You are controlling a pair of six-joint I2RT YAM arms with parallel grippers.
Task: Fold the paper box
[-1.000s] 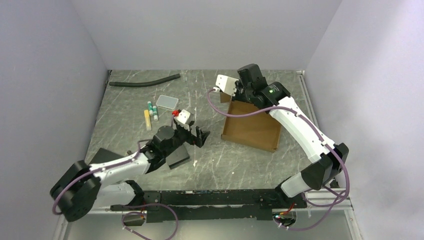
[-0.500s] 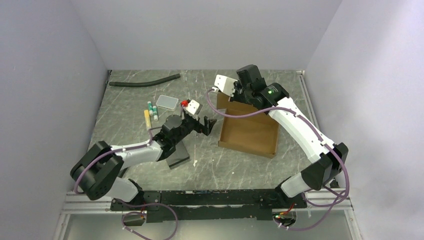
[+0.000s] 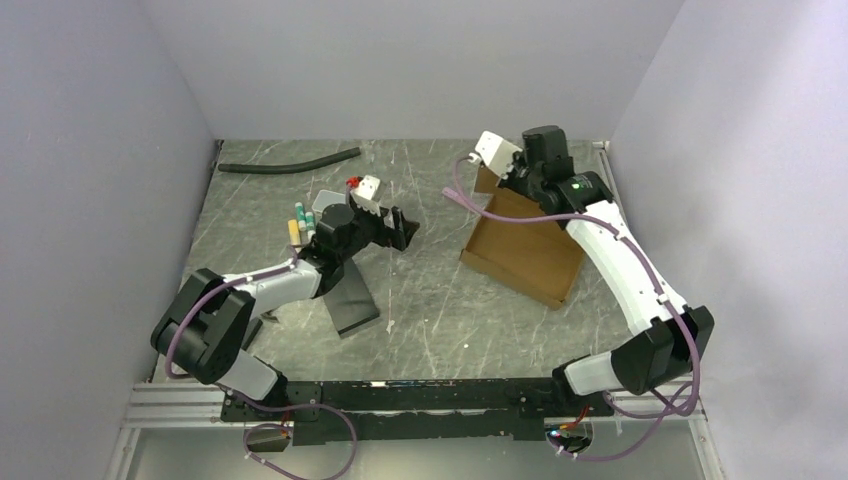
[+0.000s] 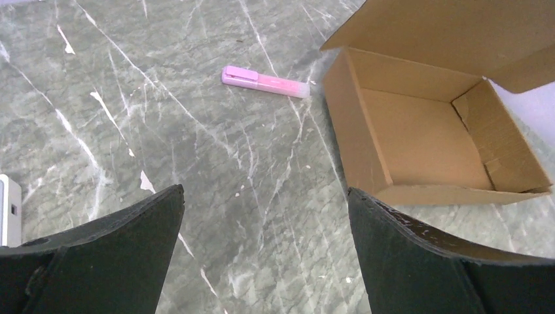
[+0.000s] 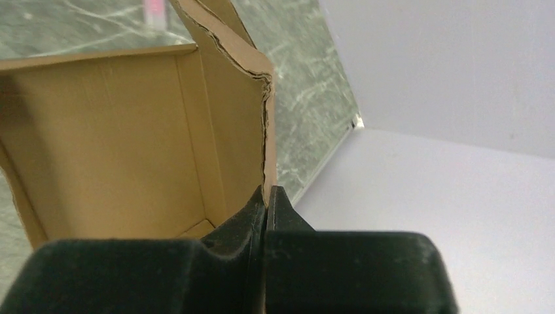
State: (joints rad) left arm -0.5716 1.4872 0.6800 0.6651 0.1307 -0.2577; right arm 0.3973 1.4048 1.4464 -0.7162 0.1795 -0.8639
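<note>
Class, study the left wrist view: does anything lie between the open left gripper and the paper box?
Nothing visible does. Only table surface separates the left gripper from the paper box; the pink marker lies farther off, outside that line.

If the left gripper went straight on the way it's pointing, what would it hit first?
Probably the bare table, short of the pink marker; the paper box sits right of that line. Depth unclear.
</note>
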